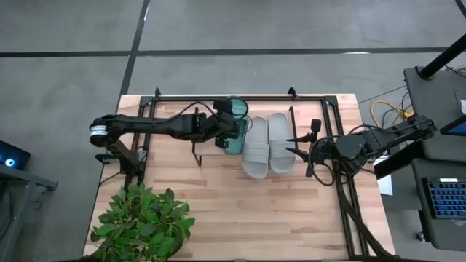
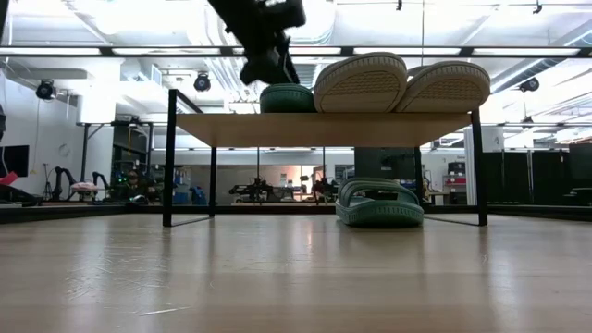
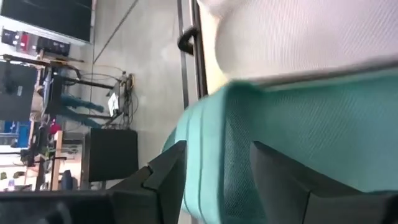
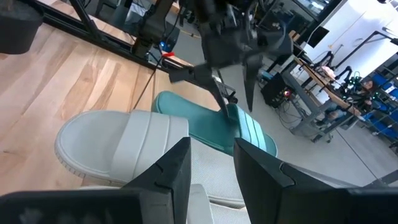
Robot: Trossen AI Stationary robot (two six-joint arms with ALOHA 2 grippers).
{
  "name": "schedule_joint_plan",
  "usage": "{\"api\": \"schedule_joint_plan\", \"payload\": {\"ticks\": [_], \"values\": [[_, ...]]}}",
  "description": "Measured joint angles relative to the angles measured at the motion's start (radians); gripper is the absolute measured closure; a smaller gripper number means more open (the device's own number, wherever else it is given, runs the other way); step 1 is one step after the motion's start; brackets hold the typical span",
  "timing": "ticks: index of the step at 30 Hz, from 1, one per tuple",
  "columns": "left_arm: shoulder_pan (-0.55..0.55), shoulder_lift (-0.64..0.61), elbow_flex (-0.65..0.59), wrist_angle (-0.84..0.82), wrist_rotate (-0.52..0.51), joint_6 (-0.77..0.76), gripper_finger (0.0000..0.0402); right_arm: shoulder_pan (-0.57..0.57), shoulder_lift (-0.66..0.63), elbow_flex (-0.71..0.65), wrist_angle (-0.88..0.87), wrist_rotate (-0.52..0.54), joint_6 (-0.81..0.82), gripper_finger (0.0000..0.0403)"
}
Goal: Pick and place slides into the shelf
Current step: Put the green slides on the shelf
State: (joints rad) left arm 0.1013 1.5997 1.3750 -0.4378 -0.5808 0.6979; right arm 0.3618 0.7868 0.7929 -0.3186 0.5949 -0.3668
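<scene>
The shelf (image 2: 324, 129) stands on the table and carries three slides on its top board: one teal (image 1: 237, 109) at the left and two pale grey ones (image 1: 256, 149) (image 1: 281, 142) beside it. A second teal slide (image 2: 379, 205) rests sole-down on the table under the shelf. My left gripper (image 1: 227, 129) reaches in from the table's left. It is open, with the upper teal slide's (image 3: 311, 124) edge between its fingers. My right gripper (image 1: 291, 145) is closed on the right edge of the grey pair, with the right-hand slide's edge between its fingers. My left gripper has a finger (image 3: 165, 180) on each side of the teal slide's left side (image 3: 214, 143), near the ribbed strap (image 4: 245, 134). It comes slanting down from the table's left. The slide lies flat on the shelf top. Whether the fingers touch it, I cannot tell.
A potted plant (image 1: 142, 222) fills the table's near left corner. The shelf's thin black legs (image 2: 169, 157) (image 2: 478, 166) stand on the table. Black frame rails (image 1: 342, 196) run along the table's sides. Bare wood (image 1: 255, 211) lies between the shelf and the near edge.
</scene>
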Motion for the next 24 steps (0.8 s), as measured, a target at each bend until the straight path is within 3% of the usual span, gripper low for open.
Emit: {"api": "schedule_joint_plan", "payload": {"ticks": [10,17,24], "values": [[-0.076,-0.141,0.000,-0.135,0.021,-0.288,0.0240,0.000,0.001,-0.002,0.002,0.000,-0.001,0.0291],[-0.188,-0.263,-0.005,-0.140,0.039,-0.336,0.0240,0.000,-0.001,-0.003,-0.031,0.000,-0.001,0.0291],[-0.306,-0.387,-0.023,-0.147,0.037,-0.479,0.0240,0.000,0.000,-0.003,-0.011,0.000,-0.017,0.0291]]}}
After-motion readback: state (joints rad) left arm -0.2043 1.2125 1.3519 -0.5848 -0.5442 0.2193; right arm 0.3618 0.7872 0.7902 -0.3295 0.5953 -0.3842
